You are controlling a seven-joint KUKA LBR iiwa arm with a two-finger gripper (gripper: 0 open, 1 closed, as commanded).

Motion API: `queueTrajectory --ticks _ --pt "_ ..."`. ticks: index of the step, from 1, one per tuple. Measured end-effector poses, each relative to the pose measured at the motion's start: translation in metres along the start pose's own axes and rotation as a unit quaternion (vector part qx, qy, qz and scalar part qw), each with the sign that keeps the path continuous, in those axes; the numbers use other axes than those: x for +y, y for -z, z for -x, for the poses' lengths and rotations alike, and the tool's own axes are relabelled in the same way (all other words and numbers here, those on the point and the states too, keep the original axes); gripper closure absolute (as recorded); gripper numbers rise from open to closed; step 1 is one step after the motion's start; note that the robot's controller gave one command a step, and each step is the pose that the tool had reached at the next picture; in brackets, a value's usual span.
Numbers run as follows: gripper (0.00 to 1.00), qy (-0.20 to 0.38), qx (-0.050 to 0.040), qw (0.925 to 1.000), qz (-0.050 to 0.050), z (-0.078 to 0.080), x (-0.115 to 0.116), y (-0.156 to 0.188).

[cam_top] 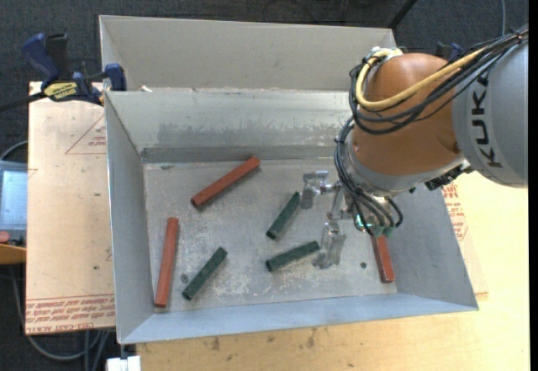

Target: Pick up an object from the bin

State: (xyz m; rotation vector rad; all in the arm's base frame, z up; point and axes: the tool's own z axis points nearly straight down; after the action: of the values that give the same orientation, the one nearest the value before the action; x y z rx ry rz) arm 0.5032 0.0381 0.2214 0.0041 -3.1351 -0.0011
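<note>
Gripper (324,218) sits low in bin (124,193), 3 o'clock side, fingers spread, nothing between them. Dark green bar (292,257) at its 7 o'clock, end just beside one finger. Second green bar (283,215) at its 9 o'clock. Short red bar (384,259) at its 4 o'clock.

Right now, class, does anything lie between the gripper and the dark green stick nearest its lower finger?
Nothing visible does. The open gripper has its lower finger right beside the dark green stick, at its right end. A second green stick lies apart, up-left; a red stick lies to the right.
</note>
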Motion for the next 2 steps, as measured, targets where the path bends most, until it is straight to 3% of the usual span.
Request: queueTrajectory --ticks 1,2 --pt "0.00 0.018 -0.0021 0.9998 0.000 -0.0056 -0.0172 -0.1528" --pt "1.00 0.018 -0.0037 0.9998 0.000 -0.0045 -0.0169 -0.1496"
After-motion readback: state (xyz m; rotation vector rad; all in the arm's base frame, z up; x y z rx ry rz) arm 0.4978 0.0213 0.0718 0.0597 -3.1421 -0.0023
